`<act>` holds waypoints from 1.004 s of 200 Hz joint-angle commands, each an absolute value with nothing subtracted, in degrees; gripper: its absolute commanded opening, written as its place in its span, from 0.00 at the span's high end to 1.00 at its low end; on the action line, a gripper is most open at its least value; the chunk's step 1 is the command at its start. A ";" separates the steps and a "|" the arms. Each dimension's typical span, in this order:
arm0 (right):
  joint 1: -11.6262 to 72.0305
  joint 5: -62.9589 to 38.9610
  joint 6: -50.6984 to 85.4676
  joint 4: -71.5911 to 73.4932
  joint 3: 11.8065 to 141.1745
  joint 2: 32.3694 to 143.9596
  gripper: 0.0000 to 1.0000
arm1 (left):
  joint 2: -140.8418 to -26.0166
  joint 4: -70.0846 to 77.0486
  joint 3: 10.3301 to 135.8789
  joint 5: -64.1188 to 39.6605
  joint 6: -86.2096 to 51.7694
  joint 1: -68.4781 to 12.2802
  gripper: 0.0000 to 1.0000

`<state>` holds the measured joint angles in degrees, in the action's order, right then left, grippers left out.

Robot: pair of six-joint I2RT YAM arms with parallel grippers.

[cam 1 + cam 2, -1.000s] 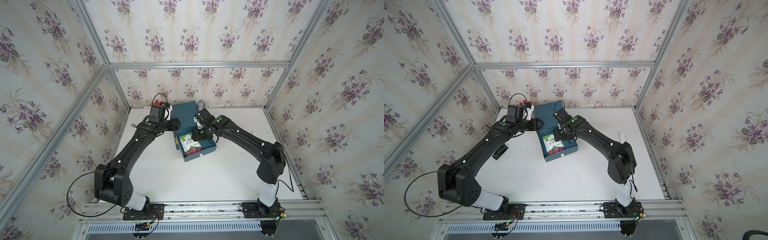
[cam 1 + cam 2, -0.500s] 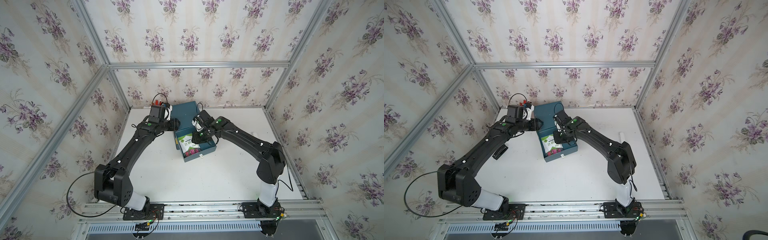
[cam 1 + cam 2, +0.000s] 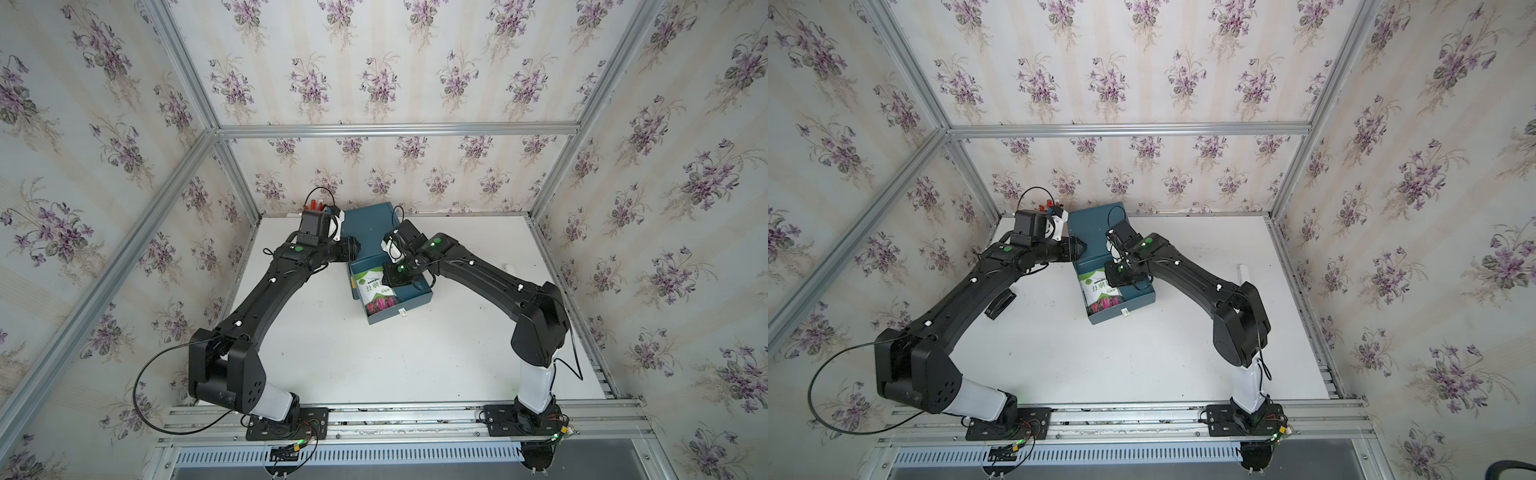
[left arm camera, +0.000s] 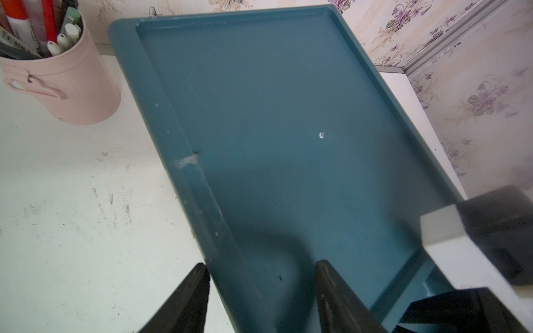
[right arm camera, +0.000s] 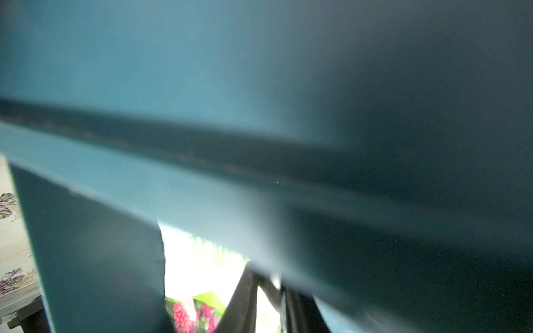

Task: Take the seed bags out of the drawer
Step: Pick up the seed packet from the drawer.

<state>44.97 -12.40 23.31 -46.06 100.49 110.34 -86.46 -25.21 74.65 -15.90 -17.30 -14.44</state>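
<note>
Seed bag point(image 3: 376, 293) in the drawer point(image 3: 417, 291) lies partly hidden under the right pincer point(image 3: 392, 280), grip unclear; left pincer point(image 4: 261, 263) pinches the cabinet point(image 4: 288, 115) rim near a pen cup point(image 4: 66, 83).

A glossy seed bag point(image 3: 376, 291) lay flat in the pulled-out teal drawer point(image 3: 415, 294), along its 9 o'clock side. Its green-and-white top pointed toward 11 o'clock, and its pink flower photo pointed toward 5 o'clock, near the drawer's front wall. I couldn't tell whether more bags lay beneath it.
</note>
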 commanded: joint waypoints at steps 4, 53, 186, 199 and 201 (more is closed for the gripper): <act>44.97 -11.60 23.03 -47.46 100.55 110.73 0.84 | -87.04 -32.42 74.44 -15.03 -15.56 -14.50 0.39; 44.95 -11.61 23.10 -47.16 100.64 110.63 0.96 | -87.09 -32.69 74.42 -14.90 -15.54 -14.50 0.39; 41.61 -10.83 25.74 -47.46 101.66 102.81 1.00 | -87.00 -33.05 74.36 -14.60 -15.25 -14.52 0.39; 41.42 -10.64 25.75 -48.17 101.80 101.69 1.00 | -87.01 -33.10 74.49 -14.59 -15.24 -14.50 0.39; 41.40 -10.64 25.80 -48.27 101.85 101.54 1.00 | -87.06 -33.13 74.45 -14.57 -15.21 -14.50 0.39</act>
